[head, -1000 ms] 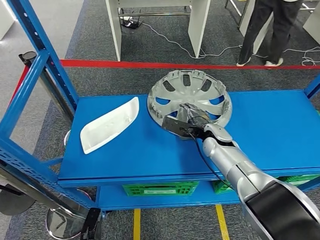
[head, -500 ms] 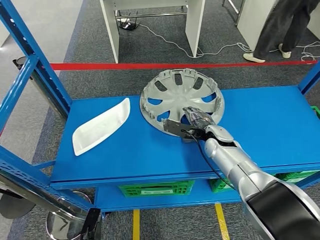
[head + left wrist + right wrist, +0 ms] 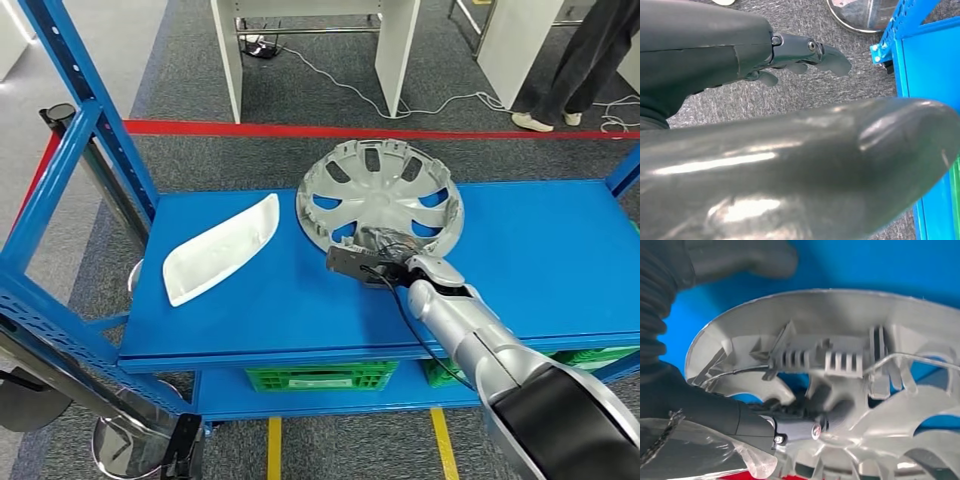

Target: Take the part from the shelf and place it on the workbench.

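Blue shelf (image 3: 249, 300) on grey carpet (image 3: 189, 70), right hand (image 3: 385, 250) gripping hubcap (image 3: 381, 195), left hand (image 3: 802, 52) loosely spread.

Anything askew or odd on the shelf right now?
The hubcap is not flat: its far rim is raised off the blue shelf, with the right hand at its near edge, fingers through a spoke opening. The white cover part lies undisturbed.

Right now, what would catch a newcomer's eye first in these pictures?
Probably the big silver hubcap lying on the bright blue shelf, with the robot's right hand at its near rim, fingers reaching in between the spokes. To its left lies a white curved part, apart from it.
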Controlling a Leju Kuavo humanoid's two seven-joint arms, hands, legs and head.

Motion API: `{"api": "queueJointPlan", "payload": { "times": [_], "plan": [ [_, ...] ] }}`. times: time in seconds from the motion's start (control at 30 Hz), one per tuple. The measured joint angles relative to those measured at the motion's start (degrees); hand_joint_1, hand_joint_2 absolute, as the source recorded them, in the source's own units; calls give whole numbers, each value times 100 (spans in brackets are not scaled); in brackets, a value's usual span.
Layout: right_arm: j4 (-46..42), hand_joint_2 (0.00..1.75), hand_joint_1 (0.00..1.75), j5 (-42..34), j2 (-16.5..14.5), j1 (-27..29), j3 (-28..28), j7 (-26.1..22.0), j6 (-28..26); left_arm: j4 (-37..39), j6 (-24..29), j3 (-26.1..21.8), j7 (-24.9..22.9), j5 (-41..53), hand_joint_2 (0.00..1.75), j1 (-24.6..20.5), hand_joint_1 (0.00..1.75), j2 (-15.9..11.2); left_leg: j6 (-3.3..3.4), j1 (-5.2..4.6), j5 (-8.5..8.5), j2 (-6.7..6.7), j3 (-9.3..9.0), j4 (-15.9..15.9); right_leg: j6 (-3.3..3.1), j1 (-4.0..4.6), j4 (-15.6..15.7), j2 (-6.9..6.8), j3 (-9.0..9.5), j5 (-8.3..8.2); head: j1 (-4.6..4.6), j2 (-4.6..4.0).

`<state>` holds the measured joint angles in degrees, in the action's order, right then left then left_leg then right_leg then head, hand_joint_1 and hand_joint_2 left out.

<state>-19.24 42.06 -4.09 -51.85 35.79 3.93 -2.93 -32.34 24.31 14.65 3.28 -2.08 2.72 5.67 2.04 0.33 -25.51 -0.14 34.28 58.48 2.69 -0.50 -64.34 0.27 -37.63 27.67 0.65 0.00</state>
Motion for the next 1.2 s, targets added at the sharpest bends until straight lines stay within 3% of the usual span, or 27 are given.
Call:
{"api": "queueJointPlan", "payload": {
  "times": [0.07, 0.2, 0.27, 0.33, 0.4, 0.43, 0.53, 0.6, 0.67, 0.73, 0.77, 0.87, 0.9, 0.93, 1.0, 1.07, 1.1, 1.2],
  "plan": [
    [3, 175, 175, 12, -1, -8, 2, -59, 45, -5, -14, -5, -6, 25, 0, -2, 0, 4, -45, -21, -1, -4, 18, 18, -37, 9, 570, -3, 305, -151, 3, 0],
    [4, 175, 175, 17, -2, -29, 3, -123, 65, -14, -17, -16, -15, 37, 0, 0, 0, 7, -158, -22, -36, -5, 50, 66, -140, 8, 682, -7, 371, -167, 9, 0],
    [4, 175, 175, 21, -1, -49, 3, -136, 100, -17, -14, -28, -15, 45, 0, -5, 0, 5, -216, -9, -281, -3, 196, 435, -198, -16, 714, -30, 396, -184, 32, 0],
    [9, 175, 175, 25, 2, -52, 3, -151, 141, -18, -14, -37, -15, 54, 0, 7, 0, 4, -264, 7, -609, -1, 493, 1129, -225, -14, 715, -42, 398, -181, 49, 0],
    [16, 175, 175, 31, 4, -46, 3, -156, 167, -18, -14, -42, -15, 72, 0, 22, 0, 3, -292, 24, -677, -1, 654, 1512, -230, -14, 711, -37, 398, -179, 49, 0],
    [19, 175, 175, 34, 4, -44, 3, -160, 174, -18, -15, -45, -16, 84, 0, 23, 0, 2, -297, 32, -560, -1, 605, 1413, -229, -16, 706, -32, 400, -178, 49, 0],
    [21, 175, 175, 42, 4, -48, 3, -194, 182, -19, -26, -63, -21, 121, 0, 8, 0, 3, -280, 45, -81, -3, 151, 442, -193, -9, 670, -20, 392, -163, 48, 0],
    [22, 175, 175, 46, 5, -51, 2, -219, 183, -22, -33, -80, -30, 147, 0, 1, 0, 10, -237, 33, -39, -6, 15, 112, -139, 12, 651, -15, 355, -167, 43, 0],
    [22, 175, 175, 50, 5, -51, 2, -228, 181, -26, -34, -93, -38, 165, 0, 4, 0, 13, -165, 22, -48, -6, 22, 77, -75, 11, 658, -11, 332, -180, 37, 0],
    [22, 175, 175, 54, 8, -52, 0, -232, 180, -28, -33, -105, -39, 186, 0, 1, 0, 17, -86, 27, -21, 1, 17, 46, -18, -7, 540, -14, 252, -85, 22, 0],
    [22, 175, 175, 57, 9, -53, -1, -232, 179, -30, -34, -110, -39, 195, 0, -5, 0, 20, -51, 34, -8, 7, 17, 32, 4, -11, 323, -15, 138, 45, 14, 0],
    [33, 175, 175, 60, 14, -26, -1, -232, 179, -31, -35, -120, -39, 203, 0, -6, 0, 27, 0, 23, -1, 26, 39, 31, 35, -14, -794, -19, -403, 536, -2, 0],
    [39, 175, 175, 60, 15, -11, -1, -232, 179, -31, -35, -122, -39, 203, 0, -3, 0, 28, 3, 20, 1, 29, 42, 32, 37, -14, -1000, -19, -501, 572, -2, 0],
    [44, 175, 175, 60, 15, -3, -1, -232, 179, -31, -35, -124, -39, 203, 0, -1, 0, 28, 4, 18, 1, 28, 41, 34, 31, -14, -984, -20, -490, 498, -3, 0],
    [47, 175, 175, 62, 15, -11, -1, -232, 177, -31, -35, -127, -39, 203, 0, -2, 0, 32, -5, 18, -4, 26, 25, 39, 4, -14, -319, -24, -149, 119, -4, 0],
    [46, 175, 175, 65, 15, -29, -1, -235, 176, -31, -35, -130, -39, 203, 0, -6, 0, 38, -48, -4, -14, 25, 32, 56, -28, -4, 396, -26, 241, -112, 0, 0],
    [46, 175, 175, 67, 15, -31, 0, -239, 176, -31, -36, -131, -40, 203, 0, -7, 0, 40, -76, -14, -12, 25, 42, 62, -43, 2, 561, -25, 331, -131, 2, 0],
    [42, 175, 175, 73, 15, -37, 2, -247, 176, -31, -36, -131, -41, 203, 0, -6, 0, 45, -153, -13, -14, 24, 52, 77, -117, 7, 628, -26, 362, -124, 3, 0]
  ]
}}
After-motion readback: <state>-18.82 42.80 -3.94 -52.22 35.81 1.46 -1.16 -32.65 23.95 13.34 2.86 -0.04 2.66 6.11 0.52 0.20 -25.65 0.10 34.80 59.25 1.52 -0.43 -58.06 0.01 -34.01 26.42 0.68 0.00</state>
